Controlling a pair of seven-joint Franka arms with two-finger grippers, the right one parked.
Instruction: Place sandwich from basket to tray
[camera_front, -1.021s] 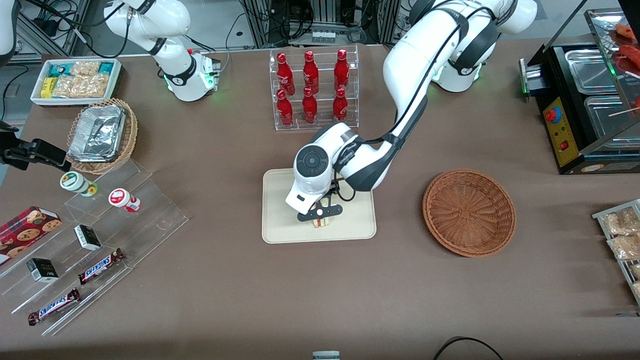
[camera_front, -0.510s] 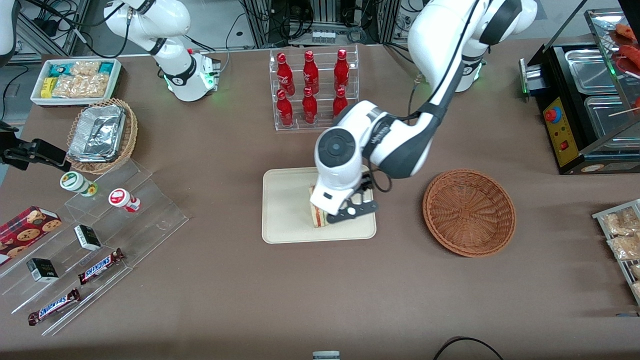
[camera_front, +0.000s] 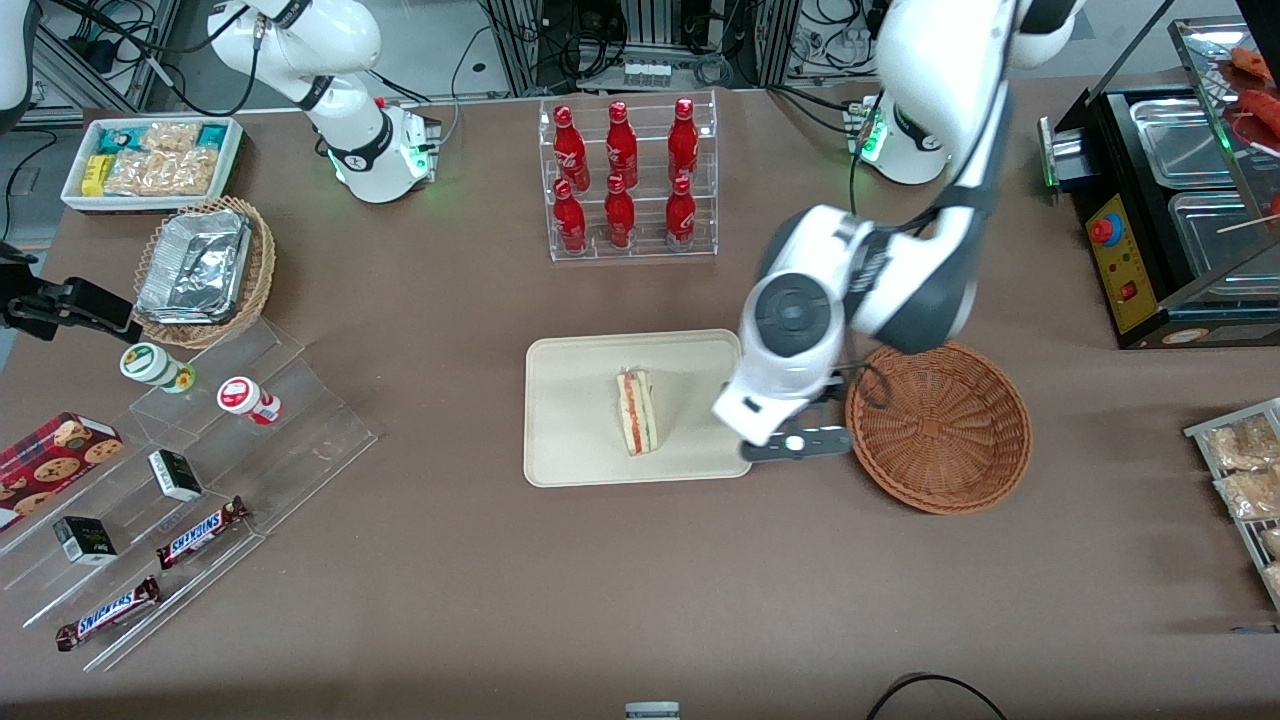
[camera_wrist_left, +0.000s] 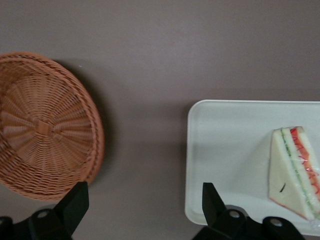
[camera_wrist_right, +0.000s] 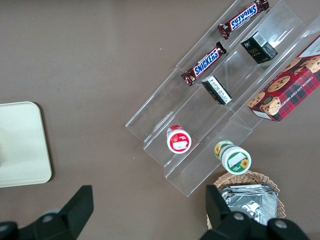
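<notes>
Sandwich (camera_front: 636, 411) stands on edge mid-tray (camera_front: 570, 420), long axis running toward front camera. Gripper (camera_front: 797, 443) hangs over table between tray edge and basket (camera_front: 940, 425), fingers spread wide, holding nothing; sandwich lies toward parked arm's end.

The front camera is looking steeply down over the whole tabletop (camera_front: 450, 560) from high up. The left wrist camera is facing straight down, close above the gripper (camera_wrist_left: 142, 212), and is sharing the tray (camera_wrist_left: 225, 150), sandwich (camera_wrist_left: 292, 170) and basket (camera_wrist_left: 45, 125) with it.
</notes>
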